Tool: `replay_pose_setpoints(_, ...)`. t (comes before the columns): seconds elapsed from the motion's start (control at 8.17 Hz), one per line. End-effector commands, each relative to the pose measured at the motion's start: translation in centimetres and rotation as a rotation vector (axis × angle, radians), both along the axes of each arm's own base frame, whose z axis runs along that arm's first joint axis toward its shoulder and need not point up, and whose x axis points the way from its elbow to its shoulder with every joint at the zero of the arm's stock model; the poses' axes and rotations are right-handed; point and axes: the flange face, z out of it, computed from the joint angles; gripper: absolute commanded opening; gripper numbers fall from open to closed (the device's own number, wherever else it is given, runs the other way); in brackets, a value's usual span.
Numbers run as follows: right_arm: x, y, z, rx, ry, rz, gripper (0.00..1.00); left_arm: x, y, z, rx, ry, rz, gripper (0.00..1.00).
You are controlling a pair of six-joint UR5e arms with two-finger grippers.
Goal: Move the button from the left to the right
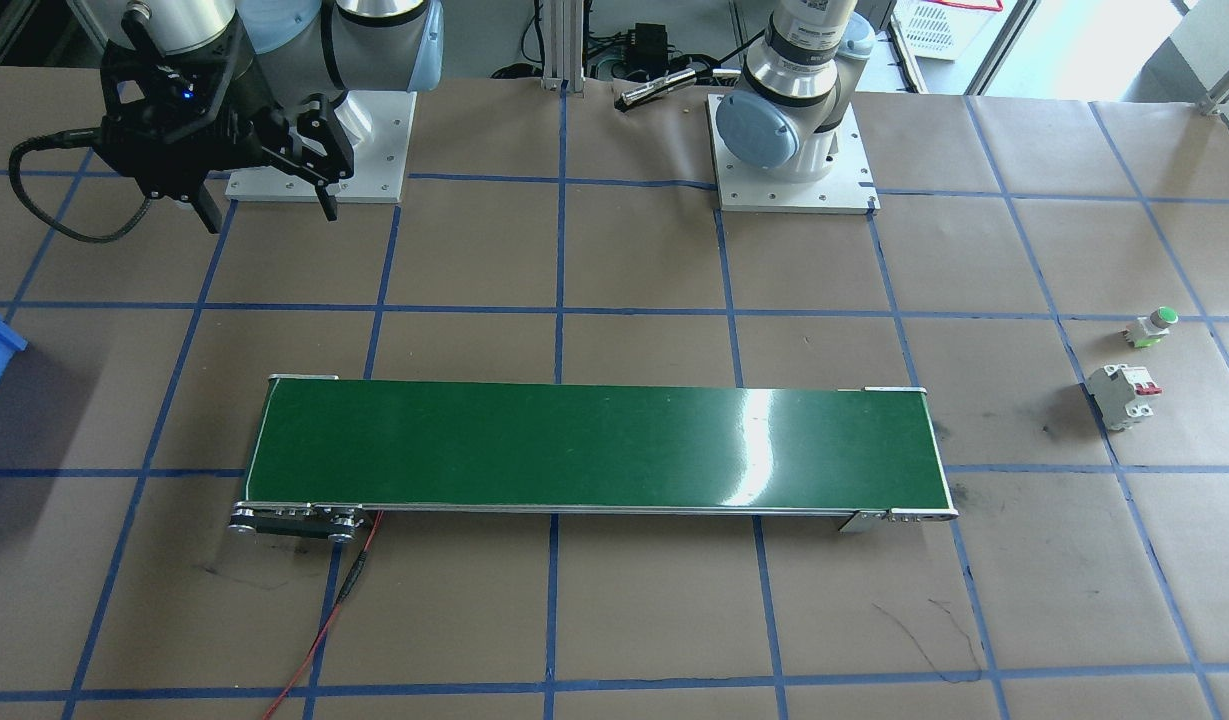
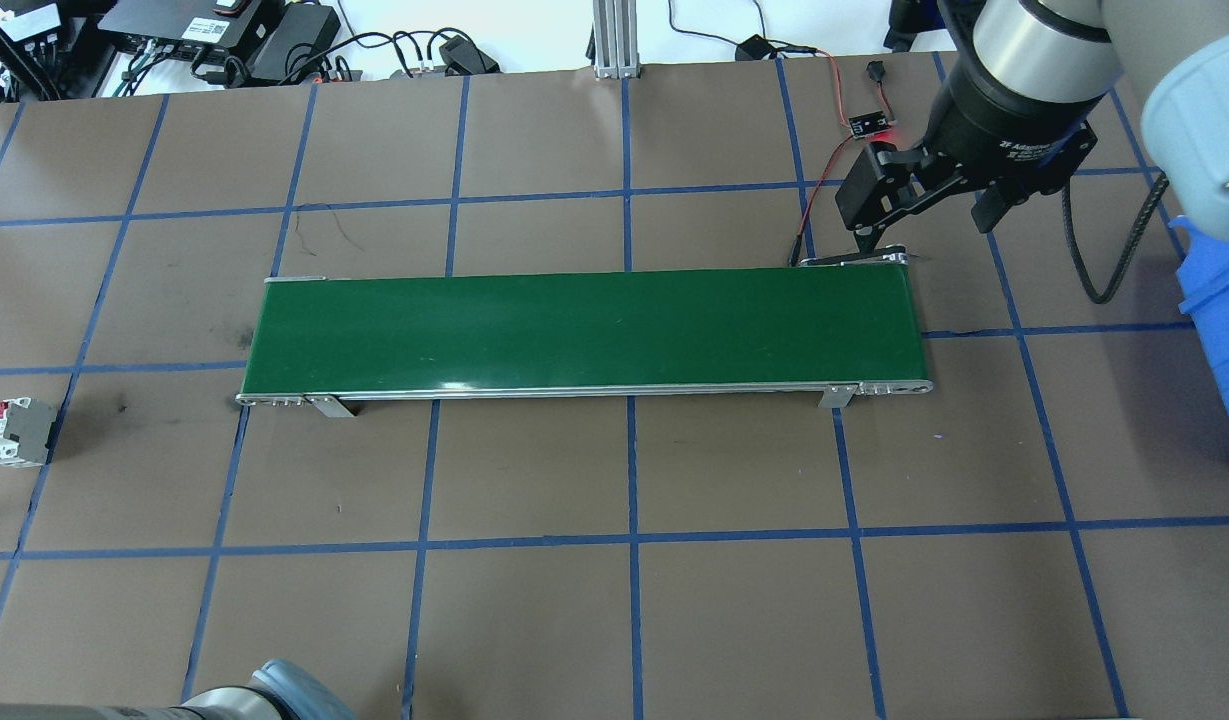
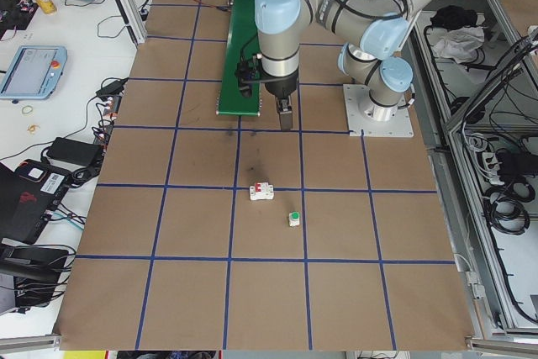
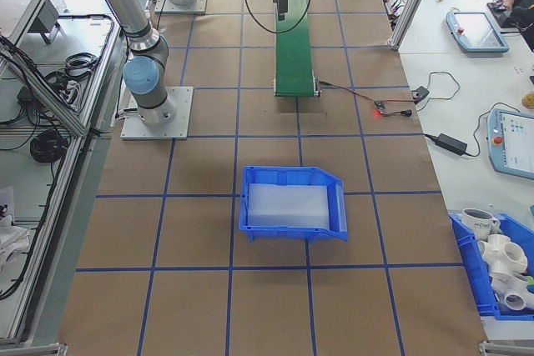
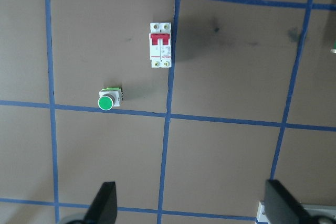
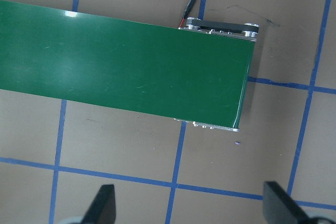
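The left gripper (image 5: 189, 205), wide open and empty, should drop straight over the small green-capped button (image 5: 108, 99), missing the white boxy breaker with red levers (image 5: 161, 44).

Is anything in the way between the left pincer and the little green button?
No. The left pincer is open above bare table, and the green button lies ahead. The circuit breaker lies beyond, off to the side.

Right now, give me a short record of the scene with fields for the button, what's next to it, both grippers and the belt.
button: green-capped push-button on the table, untouched
neighbour: circuit breaker, apart from it
left gripper: open, above the table, holding nothing
right gripper: open, above the conveyor's end
conveyor belt: green, nothing on it
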Motion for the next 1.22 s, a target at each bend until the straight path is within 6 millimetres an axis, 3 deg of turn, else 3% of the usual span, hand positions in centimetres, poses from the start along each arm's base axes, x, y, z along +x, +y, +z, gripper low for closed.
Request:
replay_pose_setpoints(0.0, 0.0, 0.0, 0.0, 0.0, 0.0, 0.0, 1.0, 10.3, 2.7, -8.4, 0.065, 0.144, -0.002, 1.0)
replay_pose_setpoints(0.12, 0.0, 0.0, 0.0, 0.0, 0.002, 0.0, 1.0, 12.8, 3.7, -10.7, 0.07, 0.175, -0.067, 1.0)
replay_pose_setpoints(0.37, 0.0, 0.0, 0.0, 0.0, 0.0, 0.0, 1.0, 15.2, 3.0, -12.0, 0.025, 0.082, -0.075, 1.0)
replay_pose_setpoints(0.61, 0.0, 0.0, 0.0, 0.0, 0.0, 0.0, 1.0, 15.1, 3.1, -16.5, 0.019, 0.051, 0.074, 1.0)
replay_pose_setpoints(0.86, 0.0, 0.0, 0.0, 0.0, 0.0, 0.0, 1.0, 13.5, 3.9, -19.9, -0.056, -0.068, 0.08, 1.0)
replay_pose_setpoints(1.1, 0.0, 0.0, 0.0, 0.0, 0.0, 0.0, 1.0, 12.7, 4.3, -22.8, -0.035, -0.017, 0.076, 1.0)
